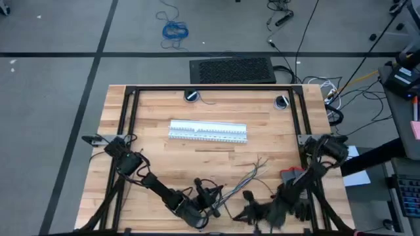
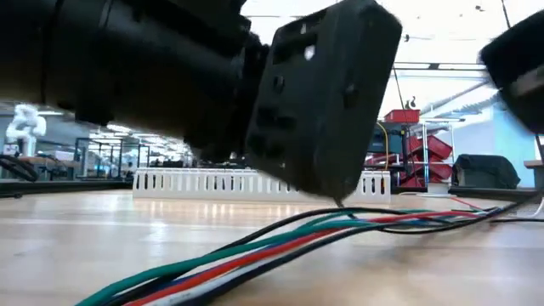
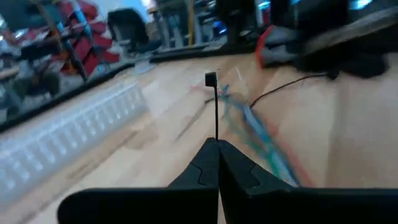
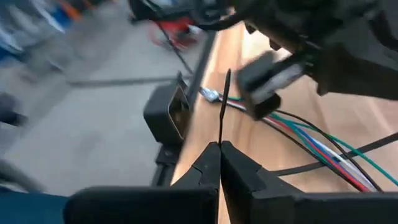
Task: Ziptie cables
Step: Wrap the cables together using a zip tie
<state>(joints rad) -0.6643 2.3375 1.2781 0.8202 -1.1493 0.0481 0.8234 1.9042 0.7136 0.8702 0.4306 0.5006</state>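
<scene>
The cables (image 1: 254,172) are a loose bundle of thin green, red, blue, white and black wires (image 2: 280,242) lying on the wooden table near its front edge. My left gripper (image 1: 211,198) is just left of them, shut on a thin dark ziptie (image 3: 216,109). My right gripper (image 1: 252,211) is at the front edge, right of the left one, shut on a thin dark ziptie strip (image 4: 223,106). Whether both hold one ziptie or two, I cannot tell. A dark strip (image 4: 348,154) crosses the wires on the table. My left gripper pinches the ziptie between its two fingertips (image 3: 217,138). The strip sticks out past the fingers, straight, its square head (image 3: 211,79) at the free end, clear of the table above the wires. My right gripper pinches a ziptie strip between its two fingertips (image 4: 221,140). The strip runs on past the fingers to a thin pointed free end (image 4: 227,73), held above the table's front edge, close to my left gripper (image 4: 273,81).
White slotted strips (image 1: 208,131) lie across the middle of the table, behind the wires (image 3: 68,140). The dark frame rails (image 1: 131,124) run along the table's sides and back. A small dark box (image 4: 166,112) is fixed at the front edge.
</scene>
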